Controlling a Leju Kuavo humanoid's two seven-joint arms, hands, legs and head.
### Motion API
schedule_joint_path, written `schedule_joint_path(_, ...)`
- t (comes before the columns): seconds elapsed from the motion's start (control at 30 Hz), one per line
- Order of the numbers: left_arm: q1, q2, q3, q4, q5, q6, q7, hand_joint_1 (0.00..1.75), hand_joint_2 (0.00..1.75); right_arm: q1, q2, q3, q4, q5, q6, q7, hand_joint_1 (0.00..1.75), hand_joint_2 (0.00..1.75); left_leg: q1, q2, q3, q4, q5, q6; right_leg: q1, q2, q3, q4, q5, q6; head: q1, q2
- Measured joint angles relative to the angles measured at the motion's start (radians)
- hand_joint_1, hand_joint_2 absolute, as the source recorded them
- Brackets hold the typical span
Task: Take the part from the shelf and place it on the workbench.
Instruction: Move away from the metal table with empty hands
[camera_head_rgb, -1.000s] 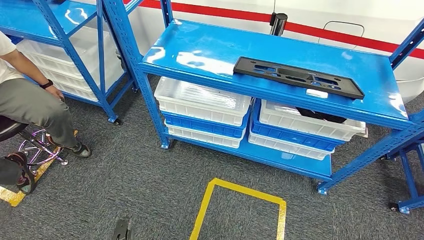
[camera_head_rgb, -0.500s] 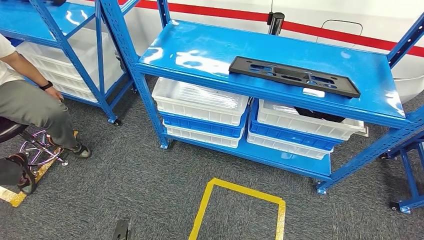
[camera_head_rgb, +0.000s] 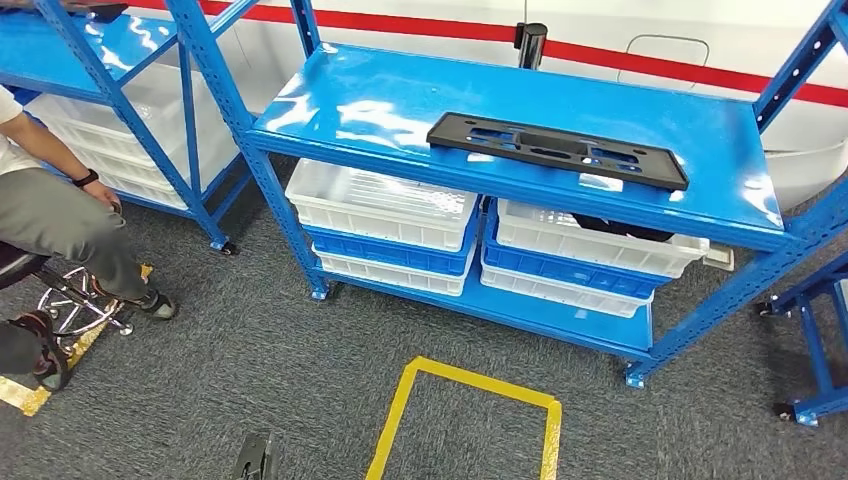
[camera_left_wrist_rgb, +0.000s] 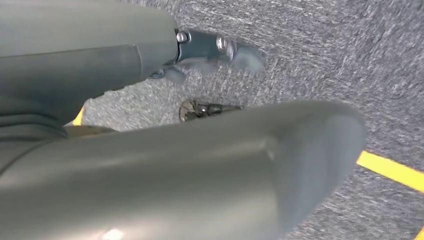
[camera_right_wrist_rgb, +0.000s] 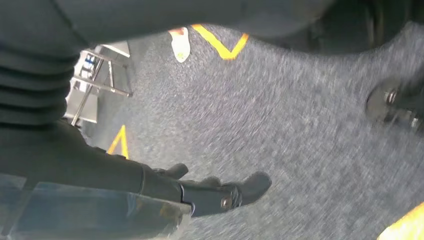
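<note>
A long flat black part (camera_head_rgb: 557, 150) with cut-outs lies on the top board of the blue shelf (camera_head_rgb: 380, 95), toward its right half and near the front edge. Both my arms hang down, far below the part. In the left wrist view my left hand (camera_left_wrist_rgb: 175, 170) is over grey carpet, its thick thumb large in front and its darker fingers (camera_left_wrist_rgb: 220, 47) stretched out with nothing in them. My right hand (camera_right_wrist_rgb: 200, 192) also hangs over carpet, its dark fingers straight and empty.
White and blue bins (camera_head_rgb: 385, 205) fill the shelf's lower level. A second blue shelf (camera_head_rgb: 90, 50) stands at the left, with a person (camera_head_rgb: 60, 215) seated on a stool before it. A yellow tape square (camera_head_rgb: 465, 385) marks the carpet. Another blue frame (camera_head_rgb: 815, 300) stands at the right.
The whole picture has shifted: the shelf now sits slightly further left in the head view, so the camera has moved. The part lies where it was on the shelf.
</note>
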Motion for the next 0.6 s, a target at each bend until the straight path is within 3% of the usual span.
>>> schedule_joint_path(0.03, 0.0, 0.0, 0.0, 0.0, 0.0, 0.0, 0.0, 0.0, 0.0, -0.001, 0.002, 0.0, 0.0, 0.0, 0.0, 0.0, 0.0, 0.0, 0.002, 0.0, 0.004, -0.002, -0.002, -0.004, 0.002, 0.005, -0.002, 0.008, -0.004, -0.014, -0.005, 0.0)
schedule_joint_path(0.1, -0.001, 0.0, 0.0, 0.0, 0.0, 0.0, 0.001, 0.0, 0.0, 0.0, 0.005, 0.0, 0.001, 0.0, 0.0, 0.0, 0.0, 0.0, 0.006, -0.004, -0.004, 0.03, -0.028, -0.004, 0.008, 0.013, -0.003, 0.013, -0.008, -0.031, -0.013, 0.0)
schedule_joint_path(0.17, -0.001, -0.001, 0.0, 0.0, 0.0, 0.0, 0.002, 0.0, 0.0, 0.001, 0.006, 0.0, 0.001, 0.0, 0.0, 0.0, 0.0, 0.0, -0.002, -0.011, -0.057, 0.144, -0.092, 0.008, 0.021, 0.019, -0.003, 0.013, -0.006, -0.043, -0.017, 0.0)
schedule_joint_path(0.23, 0.0, -0.001, 0.0, 0.0, -0.001, 0.0, 0.002, 0.0, 0.0, 0.001, 0.005, 0.0, 0.001, 0.0, 0.0, 0.0, 0.0, 0.0, -0.02, -0.016, -0.131, 0.282, -0.145, 0.028, 0.039, 0.026, -0.004, 0.012, -0.004, -0.048, -0.018, 0.0)
schedule_joint_path(0.27, 0.001, -0.001, 0.0, 0.0, -0.002, 0.0, 0.002, 0.0, 0.0, 0.002, 0.005, 0.0, 0.001, 0.0, 0.0, 0.0, 0.0, 0.0, -0.032, -0.019, -0.152, 0.313, -0.145, 0.044, 0.051, 0.031, -0.004, 0.012, -0.004, -0.052, -0.019, 0.0)
schedule_joint_path(0.3, 0.001, -0.001, 0.0, 0.0, -0.002, -0.001, 0.003, 0.0, 0.0, 0.002, 0.005, 0.0, 0.001, 0.0, 0.0, 0.0, 0.0, 0.0, -0.047, -0.021, -0.156, 0.309, -0.128, 0.068, 0.065, 0.036, -0.003, 0.011, -0.004, -0.057, -0.019, 0.0)
schedule_joint_path(0.33, 0.001, -0.002, 0.0, 0.0, -0.003, -0.002, 0.003, 0.0, 0.0, 0.002, 0.004, 0.0, 0.001, 0.0, 0.0, 0.0, 0.0, 0.0, -0.065, -0.026, -0.142, 0.268, -0.096, 0.099, 0.081, 0.041, -0.002, 0.01, -0.003, -0.062, -0.019, 0.0)
schedule_joint_path(0.37, 0.0, 0.001, 0.0, 0.0, -0.003, -0.003, 0.003, 0.0, 0.0, 0.002, 0.008, 0.0, 0.002, 0.0, 0.0, 0.0, 0.0, 0.0, -0.079, -0.034, -0.117, 0.207, -0.061, 0.146, 0.089, 0.045, 0.0, 0.008, -0.001, -0.069, -0.015, 0.0)
schedule_joint_path(0.4, 0.0, 0.005, 0.0, -0.001, -0.004, -0.004, 0.003, 0.0, 0.0, 0.002, 0.013, 0.0, 0.003, 0.0, 0.0, 0.0, 0.0, 0.0, -0.093, -0.043, -0.092, 0.152, -0.033, 0.191, 0.099, 0.049, -0.001, 0.007, 0.0, -0.071, 0.0, 0.0)
schedule_joint_path(0.43, 0.0, 0.01, 0.0, -0.003, -0.005, -0.004, 0.003, 0.0, 0.0, 0.002, 0.019, 0.0, 0.005, 0.001, 0.0, 0.0, 0.0, 0.0, -0.105, -0.048, -0.071, 0.107, -0.015, 0.227, 0.094, 0.052, -0.001, 0.006, 0.002, -0.07, 0.013, 0.0)
schedule_joint_path(0.47, -0.001, 0.01, 0.0, -0.005, -0.005, -0.005, 0.003, 0.0, 0.0, 0.002, 0.02, 0.0, 0.006, 0.001, 0.001, 0.0, 0.0, 0.0, -0.112, -0.05, -0.06, 0.081, -0.007, 0.249, 0.087, 0.054, -0.002, 0.003, 0.004, -0.065, 0.021, 0.0)
schedule_joint_path(0.5, -0.002, 0.012, 0.0, -0.007, -0.005, -0.005, 0.003, 0.0, 0.0, 0.002, 0.025, 0.0, 0.008, 0.002, 0.001, 0.0, 0.0, 0.0, -0.123, -0.048, -0.053, 0.065, -0.004, 0.252, 0.079, 0.057, -0.002, -0.001, 0.007, -0.057, 0.025, 0.0)
schedule_joint_path(0.53, -0.004, 0.008, 0.0, -0.007, -0.006, -0.004, 0.002, 0.0, 0.0, 0.001, 0.022, 0.0, 0.007, 0.002, 0.001, -0.001, 0.0, 0.0, -0.129, -0.044, -0.04, 0.039, 0.005, 0.252, 0.071, 0.058, 0.004, -0.015, 0.012, -0.052, 0.015, 0.0)
schedule_joint_path(0.6, -0.005, 0.006, 0.0, -0.008, -0.005, -0.004, 0.002, 0.0, 0.0, 0.003, 0.025, 0.0, 0.007, 0.002, 0.0, 0.0, 0.0, 0.0, -0.12, -0.035, 0.003, -0.044, 0.04, 0.258, 0.072, 0.051, 0.011, -0.027, 0.016, -0.049, 0.001, 0.0)
